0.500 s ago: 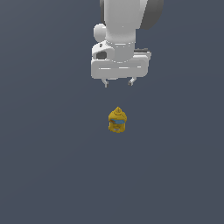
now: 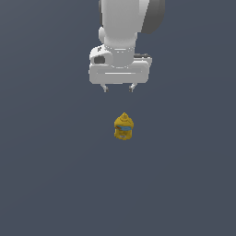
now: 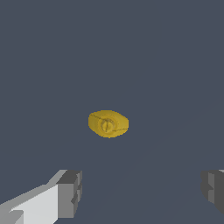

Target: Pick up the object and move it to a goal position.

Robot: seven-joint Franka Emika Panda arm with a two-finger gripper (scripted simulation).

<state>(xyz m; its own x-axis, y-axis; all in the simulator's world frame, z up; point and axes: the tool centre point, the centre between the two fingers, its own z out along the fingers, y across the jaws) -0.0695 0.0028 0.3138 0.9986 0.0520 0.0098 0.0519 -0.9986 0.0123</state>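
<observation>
While one object (image 2: 123, 126) stands alone, the single tool (image 2: 119, 88) hovers above — fingers apart.

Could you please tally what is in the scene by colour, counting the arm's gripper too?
Yellow: 1, the object, standing apart from the fingers.
White: 1, the gripper, fingers spread.
Total: 2.

No text, label, brand, number or sign can be read in either view. The object (image 2: 123, 127) bears only a plain blue band, with no lettering that can be made out at this size.
</observation>
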